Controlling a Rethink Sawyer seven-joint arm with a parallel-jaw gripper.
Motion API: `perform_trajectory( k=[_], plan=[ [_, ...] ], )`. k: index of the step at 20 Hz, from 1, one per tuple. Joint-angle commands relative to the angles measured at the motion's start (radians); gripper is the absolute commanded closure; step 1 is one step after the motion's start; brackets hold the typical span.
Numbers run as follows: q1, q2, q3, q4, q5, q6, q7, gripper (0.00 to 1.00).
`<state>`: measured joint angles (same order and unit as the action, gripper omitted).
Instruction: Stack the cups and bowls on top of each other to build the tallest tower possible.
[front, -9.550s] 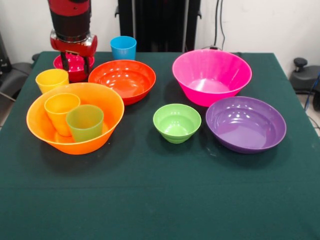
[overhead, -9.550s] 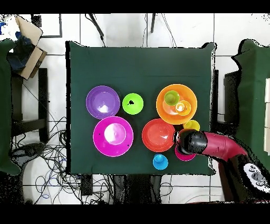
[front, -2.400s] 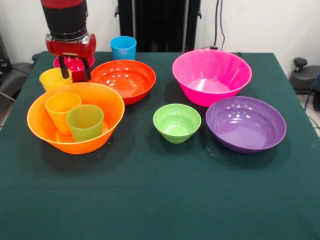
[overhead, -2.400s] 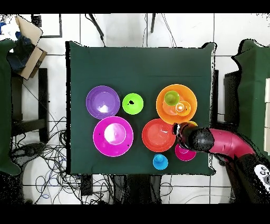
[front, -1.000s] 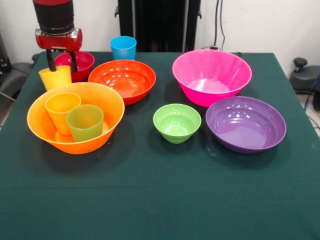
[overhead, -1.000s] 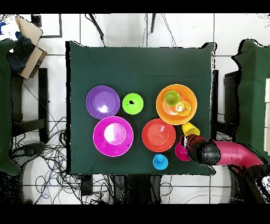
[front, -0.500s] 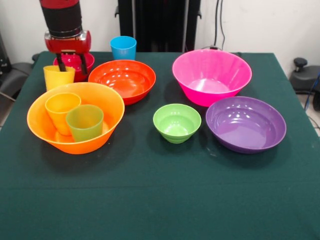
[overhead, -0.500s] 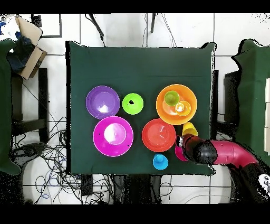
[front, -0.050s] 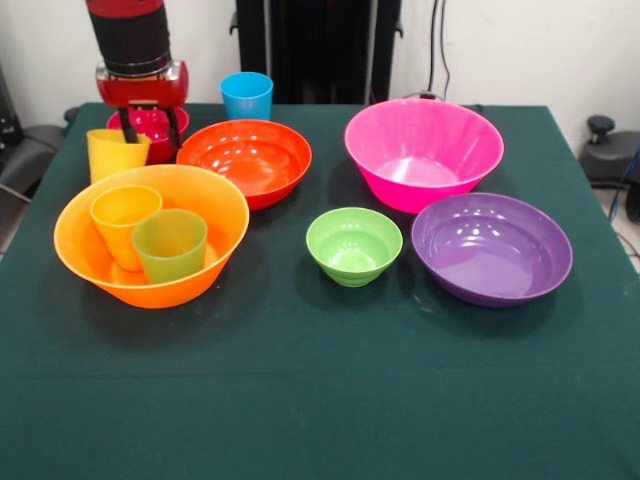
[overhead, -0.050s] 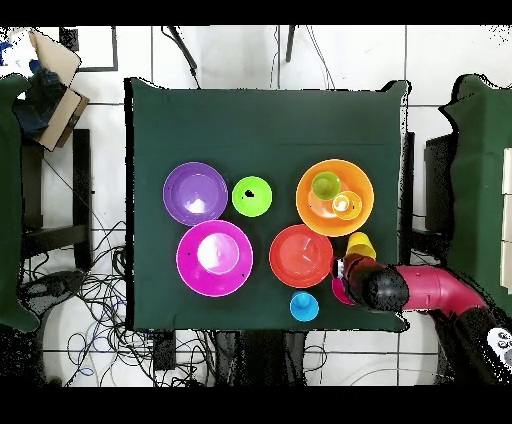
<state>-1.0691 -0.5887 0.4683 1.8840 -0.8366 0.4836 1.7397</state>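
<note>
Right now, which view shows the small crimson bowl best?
Neither shows it well; the front view is better: the crimson bowl shows its rim and inside behind the gripper. Overhead, the arm covers it, leaving only a sliver.

Open table (front, -0.050s: 320, 400) before bowls (front, -0.050s: 353, 245)

Red/black arm comes straight down at surface's back corner, wrist vertical. Claw (front, -0.050s: 148, 127) hangs low w/ two dark fingers (front, -0.050s: 127, 126) spread apart, empty.
</note>
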Motion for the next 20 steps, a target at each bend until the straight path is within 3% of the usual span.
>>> perform_trajectory(
  k=[1, 11, 20],
  plan=[
    [0.027, 0.034, 0.063, 0.016, -0.101, -0.029, -0.174, 0.0],
    [0.042, 0.01, 0.064, -0.012, -0.162, -0.056, -0.161, 0.0],
    [0.033, 0.013, 0.095, -0.031, -0.14, -0.005, -0.194, 0.0]
  ],
)
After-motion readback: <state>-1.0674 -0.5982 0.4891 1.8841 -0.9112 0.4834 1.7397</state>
